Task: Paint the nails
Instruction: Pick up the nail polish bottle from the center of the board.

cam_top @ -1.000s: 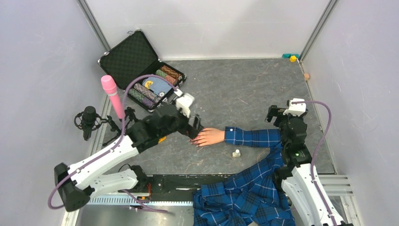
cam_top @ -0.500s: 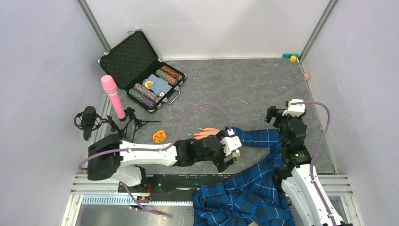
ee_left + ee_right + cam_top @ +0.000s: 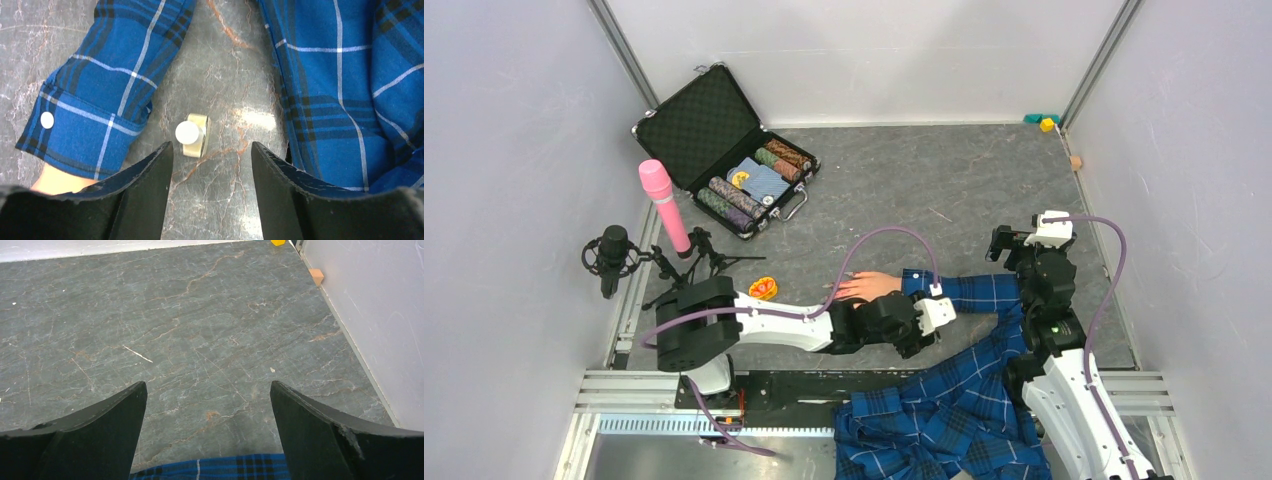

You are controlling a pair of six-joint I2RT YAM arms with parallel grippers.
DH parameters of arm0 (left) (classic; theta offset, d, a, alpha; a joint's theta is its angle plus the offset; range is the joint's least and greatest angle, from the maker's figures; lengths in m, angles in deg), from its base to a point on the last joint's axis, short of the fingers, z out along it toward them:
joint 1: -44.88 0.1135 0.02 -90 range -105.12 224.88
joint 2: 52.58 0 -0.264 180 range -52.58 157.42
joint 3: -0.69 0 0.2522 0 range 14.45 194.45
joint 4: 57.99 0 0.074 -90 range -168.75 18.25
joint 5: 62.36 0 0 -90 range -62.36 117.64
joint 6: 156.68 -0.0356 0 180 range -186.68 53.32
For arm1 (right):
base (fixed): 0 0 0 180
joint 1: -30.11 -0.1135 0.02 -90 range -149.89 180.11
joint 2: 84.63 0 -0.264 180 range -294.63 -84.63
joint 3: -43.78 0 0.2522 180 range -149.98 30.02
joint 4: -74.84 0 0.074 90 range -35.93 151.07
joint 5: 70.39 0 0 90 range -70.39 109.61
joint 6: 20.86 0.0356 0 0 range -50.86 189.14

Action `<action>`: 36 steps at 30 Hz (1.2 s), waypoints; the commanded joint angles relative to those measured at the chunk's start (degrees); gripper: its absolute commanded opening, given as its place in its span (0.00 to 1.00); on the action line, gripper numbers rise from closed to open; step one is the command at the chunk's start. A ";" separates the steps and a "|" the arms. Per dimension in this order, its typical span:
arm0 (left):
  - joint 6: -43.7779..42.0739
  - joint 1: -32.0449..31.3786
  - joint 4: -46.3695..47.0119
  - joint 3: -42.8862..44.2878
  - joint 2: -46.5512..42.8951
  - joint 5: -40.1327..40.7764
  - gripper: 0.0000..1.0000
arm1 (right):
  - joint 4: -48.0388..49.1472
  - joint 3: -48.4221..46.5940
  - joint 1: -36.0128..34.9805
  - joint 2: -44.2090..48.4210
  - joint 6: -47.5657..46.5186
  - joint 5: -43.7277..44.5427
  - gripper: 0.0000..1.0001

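The flesh-coloured mannequin hand (image 3: 865, 286) lies on the grey table, fingers pointing left, in a blue plaid sleeve (image 3: 969, 292). Its nails at the fingertips (image 3: 839, 292) are too small to make out. My left gripper (image 3: 924, 328) is open and empty, hovering just near of the sleeve cuff. In the left wrist view the gripper (image 3: 210, 150) has a small clear bottle with a white cap (image 3: 193, 136) just ahead of the gap between its fingers, beside the cuff (image 3: 95, 115). My right gripper (image 3: 1007, 243) is open and empty over bare table by the sleeve's upper part, as the right wrist view (image 3: 207, 390) shows.
An open black case of poker chips (image 3: 724, 150) stands at the back left. A pink microphone (image 3: 662, 205), a black microphone on a stand (image 3: 612, 255) and a small orange object (image 3: 764, 288) are at the left. The shirt body (image 3: 944, 420) hangs over the near edge.
My left arm has swung from the hand's fingertips to the right and nearer, and now reaches along the near side of the hand over the bottle. The right arm has not moved.
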State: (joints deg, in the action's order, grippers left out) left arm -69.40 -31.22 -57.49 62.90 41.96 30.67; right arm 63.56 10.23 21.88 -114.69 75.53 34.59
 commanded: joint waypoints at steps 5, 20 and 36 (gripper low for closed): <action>-1.82 -0.14 3.27 4.59 1.96 1.15 0.58 | 1.48 0.01 0.05 0.43 0.12 -0.95 0.98; -1.10 -0.22 1.47 7.17 5.35 1.70 0.48 | 1.23 -0.07 0.07 0.43 0.24 -1.19 0.98; 0.53 -0.54 0.05 8.77 7.97 3.55 0.02 | 1.04 -0.21 0.13 0.32 0.22 -1.41 0.98</action>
State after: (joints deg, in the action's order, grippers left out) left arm -69.57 -31.39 -59.17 70.06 50.03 32.18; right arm 63.53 10.23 21.88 -114.67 75.53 33.67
